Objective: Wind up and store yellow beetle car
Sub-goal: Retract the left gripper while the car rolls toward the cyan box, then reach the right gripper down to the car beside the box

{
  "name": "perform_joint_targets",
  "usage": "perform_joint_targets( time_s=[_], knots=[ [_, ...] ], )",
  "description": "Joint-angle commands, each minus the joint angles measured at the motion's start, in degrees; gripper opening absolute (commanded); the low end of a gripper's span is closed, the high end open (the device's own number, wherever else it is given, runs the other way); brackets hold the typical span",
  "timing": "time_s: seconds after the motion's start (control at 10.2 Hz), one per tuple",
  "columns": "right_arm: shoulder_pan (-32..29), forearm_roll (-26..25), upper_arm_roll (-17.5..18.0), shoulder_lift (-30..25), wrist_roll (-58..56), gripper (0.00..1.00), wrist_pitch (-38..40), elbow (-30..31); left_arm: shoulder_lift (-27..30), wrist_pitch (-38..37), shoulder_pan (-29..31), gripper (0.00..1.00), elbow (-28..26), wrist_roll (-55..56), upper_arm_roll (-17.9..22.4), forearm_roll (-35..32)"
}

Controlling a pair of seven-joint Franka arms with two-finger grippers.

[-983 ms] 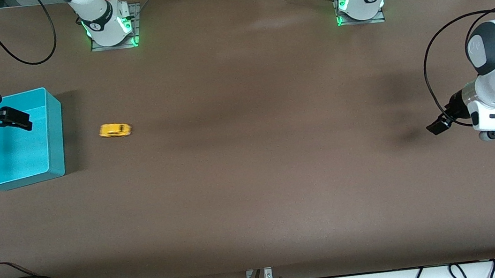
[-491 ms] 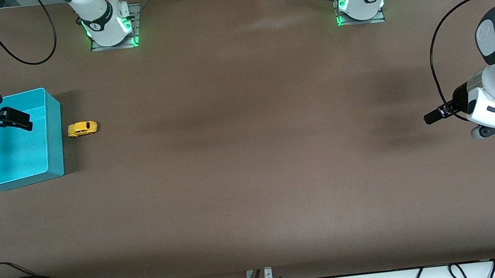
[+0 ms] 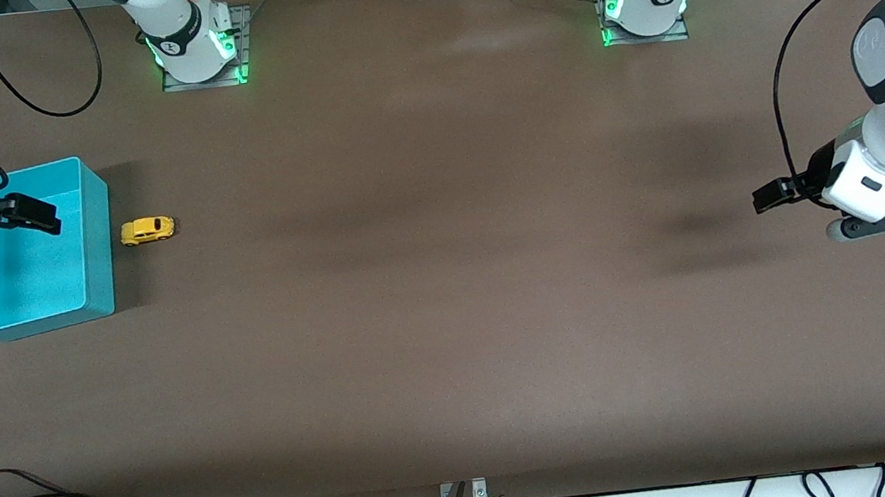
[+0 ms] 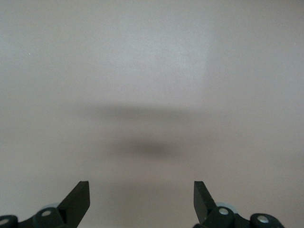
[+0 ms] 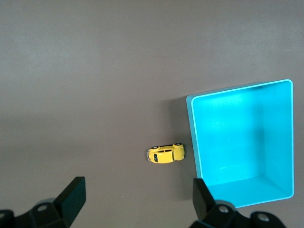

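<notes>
Front view: yellow beetle car (image 3: pixel 147 230) on the table, just beside the teal box (image 3: pixel 94 241) at its 3 o'clock; right gripper (image 3: pixel 33 216) over the box.

Left wrist view: left gripper (image 4: pixel 141 199) over bare table — jaws apart.

Right wrist view: fingers (image 5: pixel 75 198) spread wide — holding nothing.

yellow beetle car (image 3: pixel 147 230): 1 | teal box (image 3: pixel 95 240): 1 | table (image 3: pixel 455 281): 1 | grippers: 2, left gripper (image 3: pixel 765 197) and right gripper (image 3: pixel 37 214)

White rounded arms with dark grey joint caps, black cables, green-lit bases, black tools.
</notes>
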State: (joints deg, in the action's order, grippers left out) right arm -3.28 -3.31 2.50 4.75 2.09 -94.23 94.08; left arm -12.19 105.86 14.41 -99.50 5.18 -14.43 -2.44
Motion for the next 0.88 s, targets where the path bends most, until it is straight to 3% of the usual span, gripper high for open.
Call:
perform_joint_targets(
  time_s=[0.0,0.79],
  knots=[
    [0.29,-0.73,0.05,0.52,0.81,1.0,-0.17,0.14,1.29,-1.97,0.44,0.96,0.1,-3.77,-0.16,-0.81],
    [0.2,-1.08,-0.13,5.09,4.14,1.0,-3.67,0.05,1.38,-3.03,0.7,0.97,-0.25,-4.56,-0.07,-0.81]
  ],
)
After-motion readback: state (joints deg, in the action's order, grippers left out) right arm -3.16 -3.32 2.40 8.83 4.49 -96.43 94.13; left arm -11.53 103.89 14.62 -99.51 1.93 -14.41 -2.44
